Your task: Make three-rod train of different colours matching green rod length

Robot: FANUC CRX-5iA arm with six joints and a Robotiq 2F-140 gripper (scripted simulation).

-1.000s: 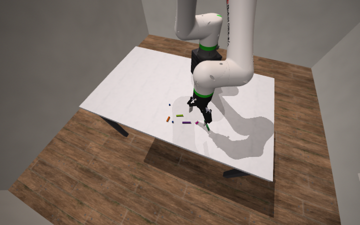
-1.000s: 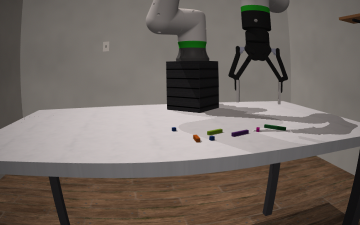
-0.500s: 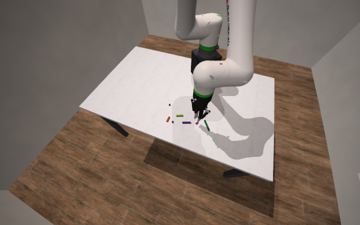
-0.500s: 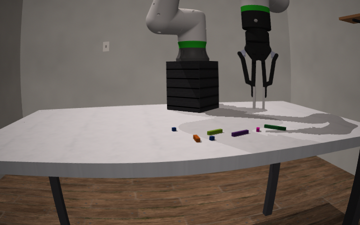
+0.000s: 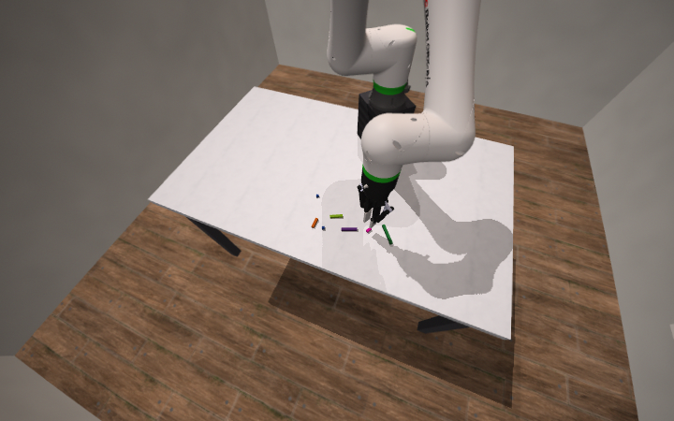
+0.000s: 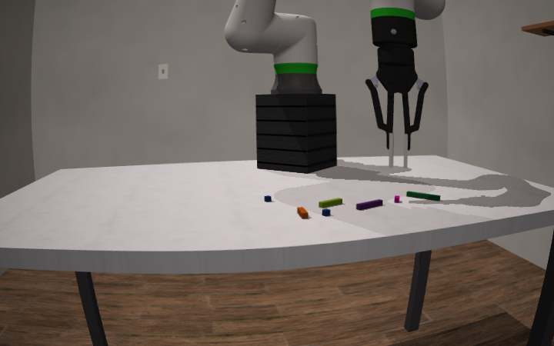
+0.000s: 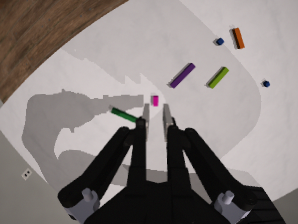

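1. Looking down from the top view, the white arm reaches over a white tabletop (image 5: 258, 149). Its black pincer (image 5: 375, 216) hangs just above and behind a tiny magenta rod (image 5: 368, 230). The green rod (image 5: 387, 234) lies just to the right of the magenta one, slanting away toward the table's near edge. To the left sit a purple rod (image 5: 349, 229), a lime rod (image 5: 336, 216), an orange rod (image 5: 315, 223) and two small blue rods (image 5: 323, 228) and (image 5: 317, 195). All lie apart; no train has been started.

2. Viewed from the side, the pincer (image 6: 398, 157) is well above the tabletop (image 6: 122, 211), pointing straight down. Its fingers are drawn close together with only a narrow slot between them, and nothing is held in that slot. The magenta rod (image 6: 396, 198) lies almost directly beneath, closer to the viewer, between the purple rod (image 6: 368, 204) and the green rod (image 6: 423, 196).

3. Seen from the wrist, the two fingertips frame the magenta rod (image 7: 154, 100), which sits just beyond the slot and nearly centred on it. The rod is so short that its long axis is hard to read. The green rod (image 7: 124, 116) lies just left of the left finger, so a straight descent risks nudging it.
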